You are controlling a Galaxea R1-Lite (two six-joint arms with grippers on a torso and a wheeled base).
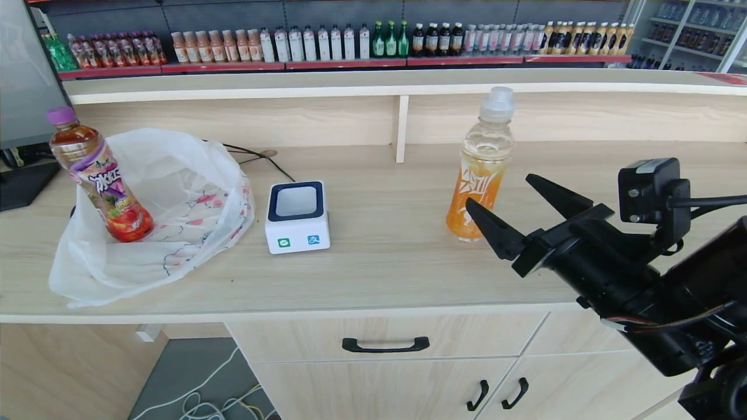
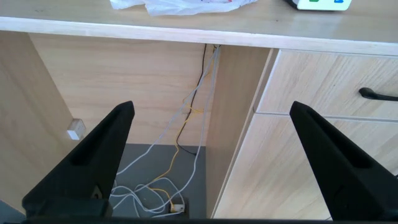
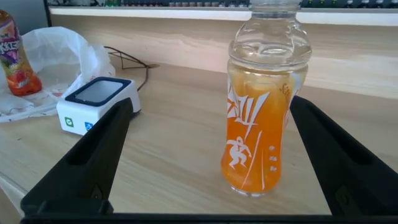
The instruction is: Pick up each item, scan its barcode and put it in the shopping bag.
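Observation:
An orange drink bottle (image 1: 482, 169) with a clear cap stands upright on the wooden counter, right of centre. My right gripper (image 1: 513, 204) is open just in front of it, fingers pointing toward the bottle (image 3: 261, 118), which sits between and beyond the fingertips without touching them. A red tea bottle (image 1: 96, 175) with a purple cap stands tilted inside the white plastic shopping bag (image 1: 175, 216) at the counter's left. The white barcode scanner (image 1: 296, 217) sits between bag and orange bottle. My left gripper (image 2: 211, 124) is open in front of the counter edge, holding nothing.
A raised wooden ledge (image 1: 373, 87) runs along the counter's back, with a divider (image 1: 400, 128) behind the gap between the scanner and the orange bottle. Drawers and cabinet doors (image 1: 385, 344) lie beneath the counter. Cables (image 2: 180, 155) hang in the open space under it. A dark monitor (image 1: 23, 87) stands at far left.

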